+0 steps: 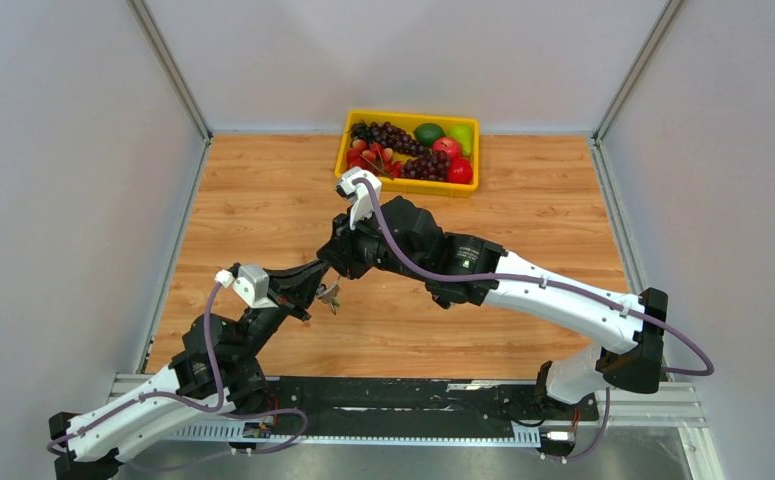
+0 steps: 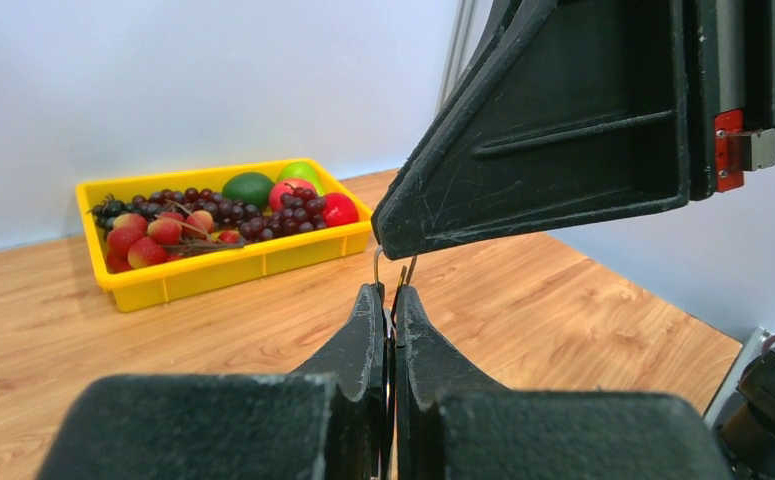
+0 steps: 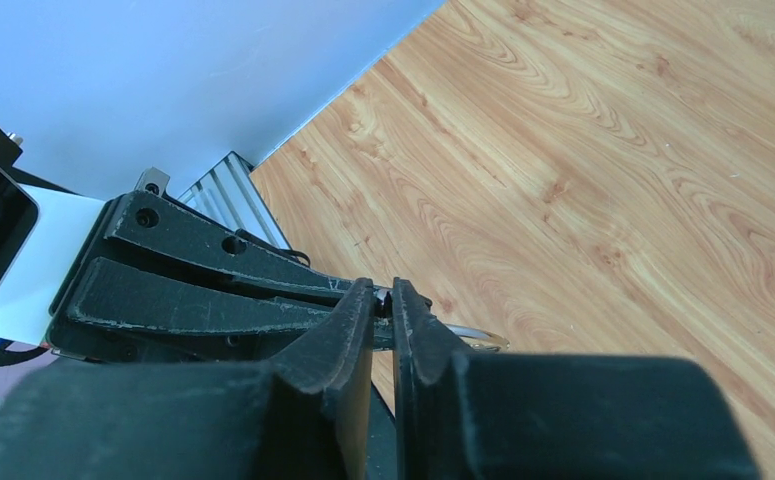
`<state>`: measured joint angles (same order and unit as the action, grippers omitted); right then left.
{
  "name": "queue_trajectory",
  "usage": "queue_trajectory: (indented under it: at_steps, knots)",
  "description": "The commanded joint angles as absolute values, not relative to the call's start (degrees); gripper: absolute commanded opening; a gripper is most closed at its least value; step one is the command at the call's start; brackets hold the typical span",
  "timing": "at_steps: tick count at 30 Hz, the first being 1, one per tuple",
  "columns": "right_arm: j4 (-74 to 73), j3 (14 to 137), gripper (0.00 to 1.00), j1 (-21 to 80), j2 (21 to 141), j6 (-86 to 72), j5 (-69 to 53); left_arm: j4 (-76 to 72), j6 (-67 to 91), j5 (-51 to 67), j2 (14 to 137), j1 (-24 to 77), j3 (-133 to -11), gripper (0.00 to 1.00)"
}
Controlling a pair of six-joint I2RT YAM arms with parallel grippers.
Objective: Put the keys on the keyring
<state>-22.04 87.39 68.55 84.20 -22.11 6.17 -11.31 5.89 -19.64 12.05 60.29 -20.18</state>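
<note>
My left gripper [image 2: 391, 292] is shut on the thin wire keyring [image 2: 377, 262], whose loop rises from its tips behind the right arm's black finger [image 2: 543, 130]. From above, both grippers meet over the middle of the table: left gripper [image 1: 315, 297], right gripper [image 1: 335, 268], with small keys [image 1: 330, 298] dangling at the left tips. In the right wrist view my right gripper [image 3: 384, 295] stands with its jaws a narrow gap apart, pinching a small dark piece that looks like a key head [image 3: 380, 299]. The silver keyring [image 3: 478, 337] juts out to the right of it. The left arm's fingers [image 3: 213, 300] lie just behind.
A yellow tray [image 1: 403, 184] of plastic grapes, apples and limes stands at the back of the wooden table, also in the left wrist view as the yellow tray [image 2: 233, 268]. Grey walls close in the left, right and back sides.
</note>
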Motion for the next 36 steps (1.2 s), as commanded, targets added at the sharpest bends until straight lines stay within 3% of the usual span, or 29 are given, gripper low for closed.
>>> queue_trajectory:
  at_steps: [1, 5, 9, 19, 36]
  knots:
    - [-20.87, 89.07, 0.12, 68.82, 83.85, -21.97, 6.93, -13.23, 6.15, -20.1, 11.39, 60.29, -22.78, 0.0]
    - [-21.06, 89.13, 0.11, 68.82, 84.01, -21.93, 7.01, -13.18, 6.11, -20.37, 11.18, 60.32, -22.72, 0.0]
    - [-21.42, 89.15, 0.0, 68.9, 84.3, -21.77, 7.33, -13.26, 6.07, -20.43, 11.16, 60.3, -22.76, 0.0]
    - [-21.79, 89.64, 0.0, 69.51, 84.75, -21.17, 8.74, -13.32, 6.08, -19.69, 11.12, 60.29, -23.11, 0.0]
    - [-21.88, 90.6, 0.0, 69.7, 84.72, -20.74, 9.03, -13.33, 5.89, -19.08, 11.82, 60.29, -22.85, 0.16]
